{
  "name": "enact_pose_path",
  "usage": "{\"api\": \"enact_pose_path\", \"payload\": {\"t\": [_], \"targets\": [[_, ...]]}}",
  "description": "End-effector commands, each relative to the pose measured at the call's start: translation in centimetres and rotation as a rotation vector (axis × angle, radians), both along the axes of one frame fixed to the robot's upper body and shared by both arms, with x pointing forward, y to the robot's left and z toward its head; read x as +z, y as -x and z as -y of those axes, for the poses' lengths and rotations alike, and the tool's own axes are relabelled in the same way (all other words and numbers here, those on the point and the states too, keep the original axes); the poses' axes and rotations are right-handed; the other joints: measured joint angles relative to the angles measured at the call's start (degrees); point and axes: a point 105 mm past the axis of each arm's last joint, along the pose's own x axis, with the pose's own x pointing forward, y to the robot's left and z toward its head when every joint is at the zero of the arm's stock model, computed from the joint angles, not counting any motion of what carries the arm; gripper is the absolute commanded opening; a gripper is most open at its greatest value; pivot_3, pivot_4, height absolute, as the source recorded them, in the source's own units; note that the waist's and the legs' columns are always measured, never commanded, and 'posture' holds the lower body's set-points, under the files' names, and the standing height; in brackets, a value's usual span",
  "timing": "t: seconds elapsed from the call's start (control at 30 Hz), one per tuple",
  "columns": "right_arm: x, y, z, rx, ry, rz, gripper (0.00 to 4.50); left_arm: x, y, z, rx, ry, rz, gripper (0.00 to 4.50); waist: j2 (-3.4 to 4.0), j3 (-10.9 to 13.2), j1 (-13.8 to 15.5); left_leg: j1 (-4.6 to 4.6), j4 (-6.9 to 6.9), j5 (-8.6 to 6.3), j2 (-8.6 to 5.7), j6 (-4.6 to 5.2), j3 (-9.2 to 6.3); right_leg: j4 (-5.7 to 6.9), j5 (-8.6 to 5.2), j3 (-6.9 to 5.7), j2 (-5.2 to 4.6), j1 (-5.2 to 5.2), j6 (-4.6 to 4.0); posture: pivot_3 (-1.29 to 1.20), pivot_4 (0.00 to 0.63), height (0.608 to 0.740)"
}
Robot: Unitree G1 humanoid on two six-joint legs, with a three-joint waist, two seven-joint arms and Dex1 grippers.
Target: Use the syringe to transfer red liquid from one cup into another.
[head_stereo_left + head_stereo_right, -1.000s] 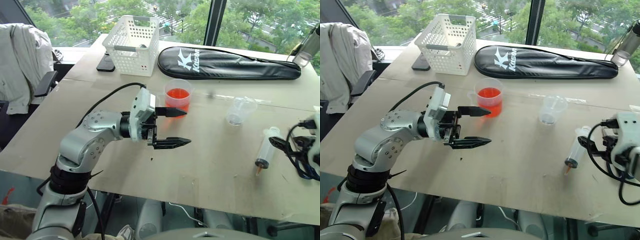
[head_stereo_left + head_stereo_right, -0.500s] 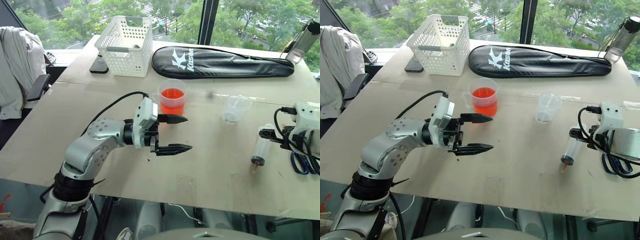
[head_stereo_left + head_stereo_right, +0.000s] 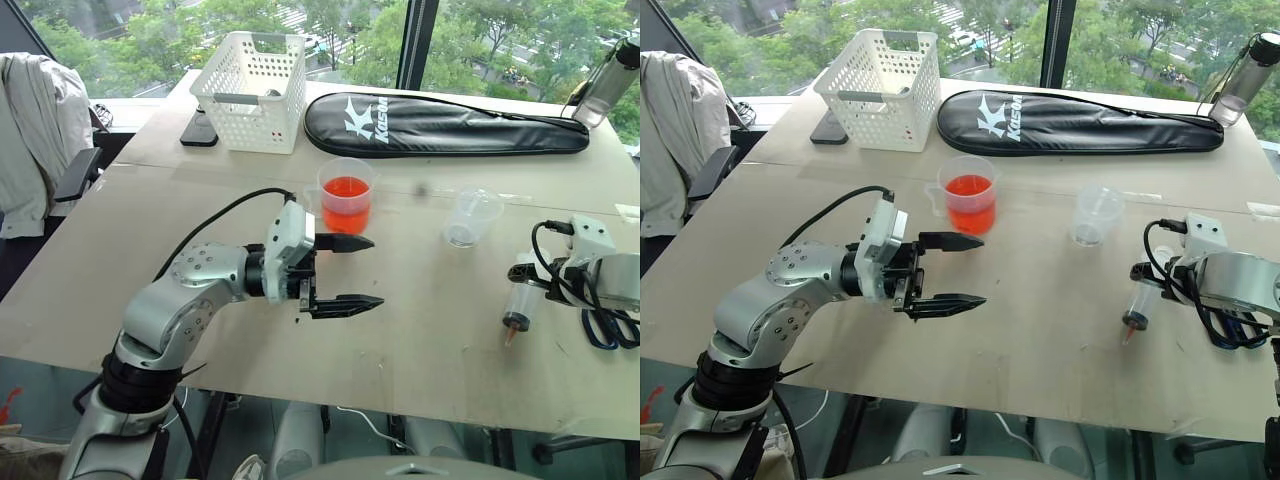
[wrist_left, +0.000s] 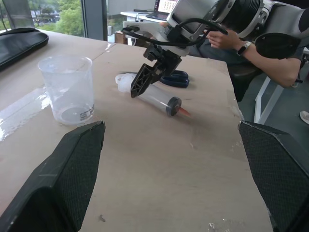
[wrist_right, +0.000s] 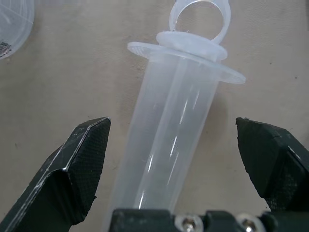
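The syringe [image 3: 520,296] lies flat on the table [image 3: 420,330], at about 4 o'clock from the small clear cup [image 3: 470,216]. The right gripper [image 5: 176,145] hangs over its barrel, fingers spread to either side, not touching. The left gripper [image 3: 352,271] hovers wide apart at 6 o'clock of the beaker [image 3: 346,197] of red liquid [image 3: 346,188].

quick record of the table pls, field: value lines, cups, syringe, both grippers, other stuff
table: tan tabletop
beaker: clear, with handle, holds red liquid
small cup: clear, looks empty, between beaker and syringe
syringe: lying flat, reddish nozzle toward the near edge
left gripper: open, above the table in front of the beaker, holding nothing
right gripper: open, fingers either side of the syringe barrel, not closed on it
far side: white basket, black racket case, phone
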Motion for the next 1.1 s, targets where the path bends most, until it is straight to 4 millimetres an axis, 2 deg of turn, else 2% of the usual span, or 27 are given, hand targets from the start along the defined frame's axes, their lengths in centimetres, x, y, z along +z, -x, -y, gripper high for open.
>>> {"api": "enact_pose_path", "payload": {"t": [0.03,0.1,0.2,0.23,0.33,0.37,0.53,0.6,0.67,0.73,0.8,0.87,0.93,1.03,1.1], "targets": [[0.7,-0.3,0.1,0.012,0.006,0.004,4.48,1.0,0.6,0.2,-0.015,0.019,0.046,4.50,0.00,0.00,0.03,0.01,0.00,0.00,0.00,0.00,0.00,0.00,0.00,0.00,0.00,0.00,0.00,0.00,0.150,0.724],[0.5,-0.4,0.1,0.019,-0.012,-0.010,4.48,1.0,0.7,0.2,-0.014,0.020,0.045,4.50,0.00,0.00,0.03,0.01,0.00,0.00,0.00,0.00,0.00,0.00,0.00,0.00,0.00,0.00,0.00,0.00,0.150,0.724],[-0.1,-0.4,-0.6,0.052,-0.072,-0.016,3.82,1.0,0.7,0.1,-0.009,0.021,0.045,4.50,0.00,0.00,0.08,-0.01,0.00,0.00,0.00,0.00,0.00,0.00,0.00,0.00,-0.01,0.00,0.00,0.00,0.150,0.724],[-0.3,-0.2,-0.7,0.067,-0.078,-0.025,3.13,1.0,0.6,0.1,-0.007,0.022,0.045,4.50,0.00,0.00,0.07,-0.01,0.00,0.00,0.00,0.00,0.00,-0.01,0.00,0.00,0.00,0.00,0.00,0.00,0.150,0.724],[-0.9,0.3,-0.5,0.083,-0.068,-0.061,1.71,1.1,0.5,0.1,-0.002,0.026,0.047,4.50,0.00,-0.01,0.06,-0.01,-0.01,0.00,0.00,0.00,0.00,-0.01,0.00,0.00,0.00,0.00,0.00,0.00,0.150,0.724],[-1.1,0.5,-0.4,0.088,-0.067,-0.071,1.54,1.1,0.5,0.1,0.000,0.030,0.047,4.50,0.00,-0.01,0.10,-0.01,-0.01,0.00,0.01,0.00,-0.01,-0.01,0.00,-0.01,0.01,0.00,0.00,0.00,0.150,0.724],[-1.0,1.7,-0.5,0.164,-0.032,-0.076,1.54,1.0,0.5,0.2,0.007,0.036,0.046,4.50,-0.01,-0.01,0.32,-0.01,-0.01,0.00,0.00,0.00,-0.02,-0.02,-0.01,-0.03,0.00,0.01,0.00,0.00,0.150,0.724],[-0.2,2.2,-0.6,0.213,-0.006,-0.053,1.54,1.0,0.5,0.2,0.009,0.037,0.047,4.50,0.01,-0.01,0.30,-0.01,-0.01,0.00,0.01,0.00,-0.02,-0.02,-0.01,-0.03,0.00,0.01,0.00,0.00,0.150,0.724],[0.8,3.9,-1.8,0.355,-0.084,-0.006,1.54,1.1,0.4,0.2,0.017,0.043,0.047,4.50,0.04,-0.01,0.57,-0.05,-0.02,0.00,0.00,0.00,-0.01,-0.04,-0.01,-0.03,-0.02,-0.01,0.00,0.00,0.150,0.724],[3.0,5.6,-2.9,0.489,-0.094,0.067,1.54,1.1,0.3,0.1,0.025,0.046,0.045,4.50,0.07,0.01,0.61,-0.09,-0.05,0.00,0.03,0.00,-0.04,-0.09,-0.01,-0.07,0.00,-0.04,0.00,0.00,0.150,0.724],[5.6,6.2,-4.7,0.608,-0.159,0.189,1.54,0.9,0.1,-0.1,0.031,0.048,0.038,4.50,0.11,-0.01,0.19,-0.10,-0.06,-0.01,0.03,0.01,-0.02,-0.09,-0.01,-0.05,0.00,-0.07,0.02,0.00,0.150,0.724],[9.2,6.5,-7.4,0.775,-0.206,0.367,1.54,1.0,-0.3,-0.2,0.043,0.060,0.026,4.50,0.15,0.01,-0.27,0.00,-0.05,-0.01,0.06,0.01,0.04,-0.08,-0.08,0.01,0.01,-0.07,0.17,0.00,0.150,0.724],[11.8,6.9,-10.3,0.929,-0.238,0.497,1.54,1.1,-0.9,-0.5,0.072,0.080,0.011,4.50,0.14,0.01,-0.27,0.11,-0.02,-0.01,0.08,0.01,-0.05,-0.08,-0.14,0.04,0.11,-0.03,0.18,0.00,0.150,0.724],[16.2,6.3,-15.2,1.078,-0.393,0.771,1.54,1.1,-2.1,-1.7,0.151,0.124,-0.040,4.50,0.01,-0.03,-0.80,0.25,0.00,0.00,0.13,0.00,-0.12,-0.06,-0.11,0.06,0.21,0.00,-0.03,0.00,0.150,0.724],[17.9,3.9,-17.0,1.025,-0.430,0.857,1.53,1.2,-2.8,-2.5,0.212,0.144,-0.054,4.50,0.02,0.03,-1.09,0.13,0.12,0.00,0.11,0.00,-0.35,-0.08,0.02,0.13,0.36,-0.05,-0.07,0.00,0.150,0.724]]}}
